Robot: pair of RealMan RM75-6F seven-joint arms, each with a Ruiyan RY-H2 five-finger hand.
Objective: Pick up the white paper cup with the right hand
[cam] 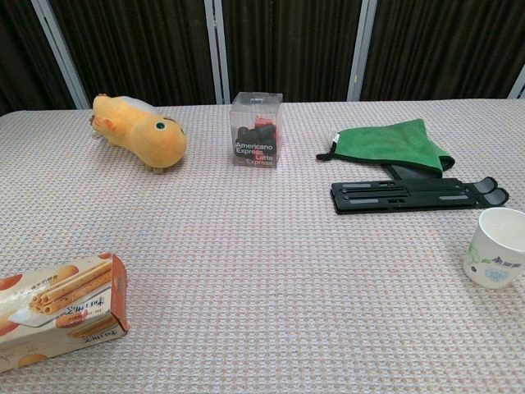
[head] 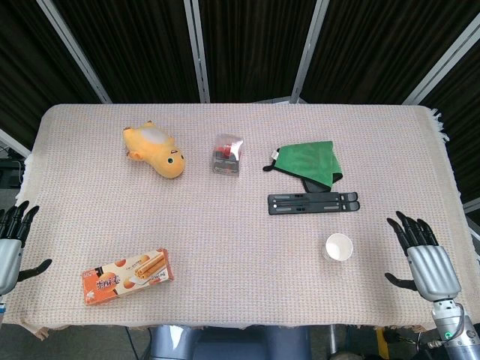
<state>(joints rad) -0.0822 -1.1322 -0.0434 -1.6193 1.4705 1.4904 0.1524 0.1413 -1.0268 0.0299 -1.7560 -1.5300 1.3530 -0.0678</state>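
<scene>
White paper cup (head: 338,247): upright on table (head: 240,217), untouched. Right hand (head: 424,259): beside it, fingers spread, empty. Step: approach; next, likely reach and close around cup.

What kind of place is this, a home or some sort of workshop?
Probably a robot test bench, not a home: two metal robot hands, left hand and right hand, wait at a cloth-covered table of unrelated items, such as a white paper cup, before black curtains on metal frames.

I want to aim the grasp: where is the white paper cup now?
In the head view the white paper cup stands near the table's right front, just before the black stand, left of the right hand.
</scene>
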